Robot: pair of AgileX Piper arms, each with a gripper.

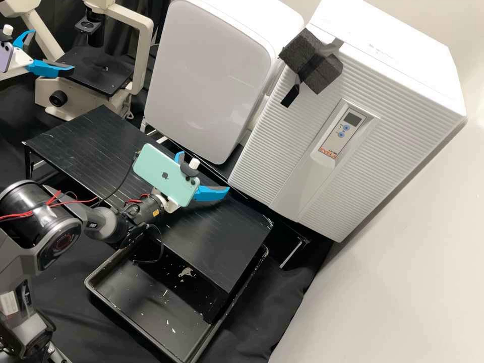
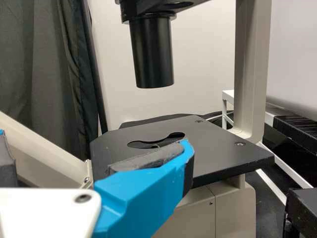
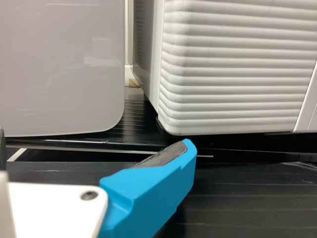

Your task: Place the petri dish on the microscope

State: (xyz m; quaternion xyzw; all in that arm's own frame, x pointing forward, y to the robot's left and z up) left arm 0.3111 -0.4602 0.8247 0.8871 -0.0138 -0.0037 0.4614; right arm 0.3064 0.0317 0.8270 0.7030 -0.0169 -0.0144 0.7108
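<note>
The boxy white plastic cabinet (image 1: 282, 141) bears parallel ribbed stripes. The flat black metal microscope stage (image 1: 91, 75) is unpatterned.

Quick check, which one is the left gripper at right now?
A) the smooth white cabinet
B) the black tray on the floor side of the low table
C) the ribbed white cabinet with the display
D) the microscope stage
D: in the high view the left gripper is beside the black stage, and its own wrist view looks onto that same stage, with the black tube above it.
</note>
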